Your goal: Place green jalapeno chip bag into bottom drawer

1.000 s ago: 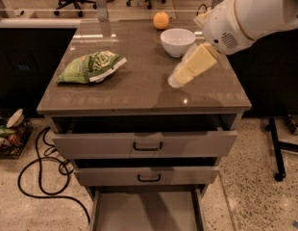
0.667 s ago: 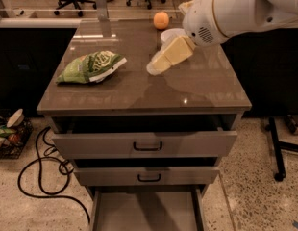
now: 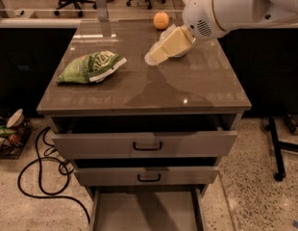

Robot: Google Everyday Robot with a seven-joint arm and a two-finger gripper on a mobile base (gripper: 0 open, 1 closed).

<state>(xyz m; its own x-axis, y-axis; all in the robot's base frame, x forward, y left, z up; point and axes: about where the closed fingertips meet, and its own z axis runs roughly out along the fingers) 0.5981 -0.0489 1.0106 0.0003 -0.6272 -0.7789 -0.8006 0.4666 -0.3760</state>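
The green jalapeno chip bag (image 3: 91, 67) lies flat on the left half of the cabinet top, crinkled light green with white lettering. The bottom drawer (image 3: 145, 211) is pulled out at the lowest part of the picture and its pale grey floor is bare. My gripper (image 3: 155, 57) hangs over the cabinet top, just right of its middle, a hand's width right of the bag and apart from it. Its cream fingers point down and left toward the bag. The white arm reaches in from the upper right.
An orange fruit (image 3: 161, 20) sits at the back of the cabinet top (image 3: 187, 85). The white bowl is mostly hidden behind my gripper. The two upper drawers (image 3: 146, 146) are partly pulled out. A black cable (image 3: 41, 177) lies on the floor at the left, office chairs stand behind.
My gripper has moved slightly left and back over the cabinet top, from just right of the bowl to over it, closer to the chip bag. The bag has not moved.
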